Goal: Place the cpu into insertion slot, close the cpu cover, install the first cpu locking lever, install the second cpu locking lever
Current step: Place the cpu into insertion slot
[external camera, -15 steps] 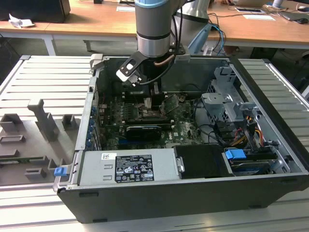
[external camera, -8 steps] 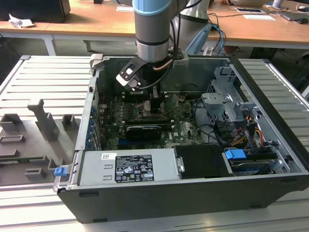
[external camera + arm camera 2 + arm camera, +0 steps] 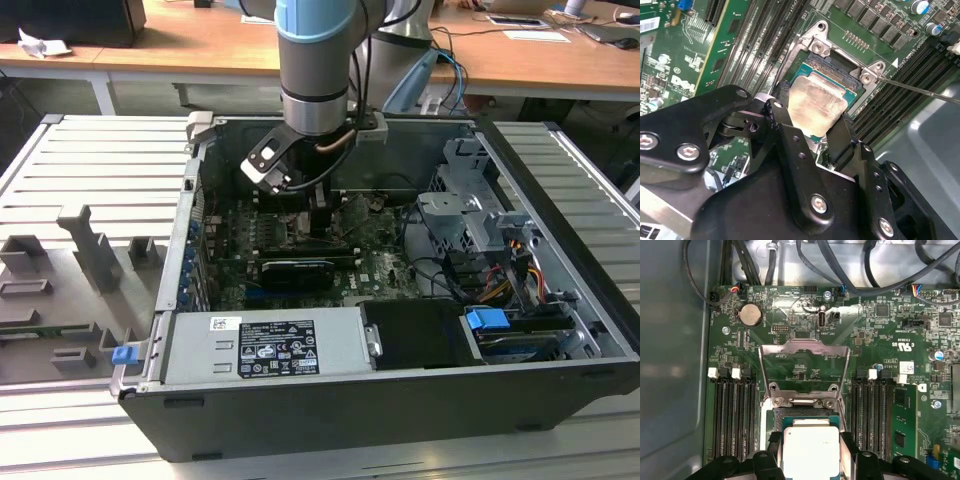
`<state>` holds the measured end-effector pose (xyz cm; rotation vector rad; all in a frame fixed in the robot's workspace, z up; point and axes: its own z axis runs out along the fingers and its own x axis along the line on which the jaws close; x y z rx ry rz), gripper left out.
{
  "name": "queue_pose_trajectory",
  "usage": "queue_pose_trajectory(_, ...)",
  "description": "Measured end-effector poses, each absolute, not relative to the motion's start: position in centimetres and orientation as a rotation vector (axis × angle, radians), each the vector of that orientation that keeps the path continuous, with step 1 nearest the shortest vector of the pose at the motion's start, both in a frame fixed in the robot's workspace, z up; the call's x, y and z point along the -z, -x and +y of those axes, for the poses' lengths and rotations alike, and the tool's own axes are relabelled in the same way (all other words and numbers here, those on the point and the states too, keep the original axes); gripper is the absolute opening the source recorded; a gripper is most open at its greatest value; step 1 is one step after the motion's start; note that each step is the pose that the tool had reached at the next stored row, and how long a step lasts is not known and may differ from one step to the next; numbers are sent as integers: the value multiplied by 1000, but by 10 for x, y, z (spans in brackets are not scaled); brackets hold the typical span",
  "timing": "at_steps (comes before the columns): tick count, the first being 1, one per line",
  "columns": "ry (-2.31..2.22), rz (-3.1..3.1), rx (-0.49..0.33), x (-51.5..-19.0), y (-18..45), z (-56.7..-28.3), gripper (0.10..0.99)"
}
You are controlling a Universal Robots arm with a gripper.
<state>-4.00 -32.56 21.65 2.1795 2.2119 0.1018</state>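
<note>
Black fingers [image 3: 785, 135] of the claw [image 3: 810, 117] lie nearest the lens in the second wrist view. They are closed to the width of the cpu [image 3: 817, 102] and grip it by two opposite edges, with its pale metal face up. The chip sits over the insertion slot [image 3: 837, 65], and part of the dark socket is exposed beyond its far edge. I cannot tell whether it already rests in the socket or hangs just above it. In the first wrist view the cpu cover [image 3: 804, 346] stands raised on its hinge just beyond the chip, between the banks of memory slots [image 3: 732, 415]. A thin metal rod [image 3: 920, 90], likely one of the locking levers, juts out from the socket's corner. In the exterior view the arm [image 3: 315, 60] reaches down from the upper centre of the frame into the open computer case [image 3: 400, 400], which stands on a slatted tabletop [image 3: 90, 170]. I judge the first step, placing the chip, to be in hand, with the cover and both levers not yet done. Seating the chip calls for it to be square with the silver rim and level, and for no sideways push on release.
</note>
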Motion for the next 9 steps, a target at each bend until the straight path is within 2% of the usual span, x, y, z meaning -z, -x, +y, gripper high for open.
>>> queue_pose_trajectory(9,-2200,2196,-96,-207,40,-323,541)
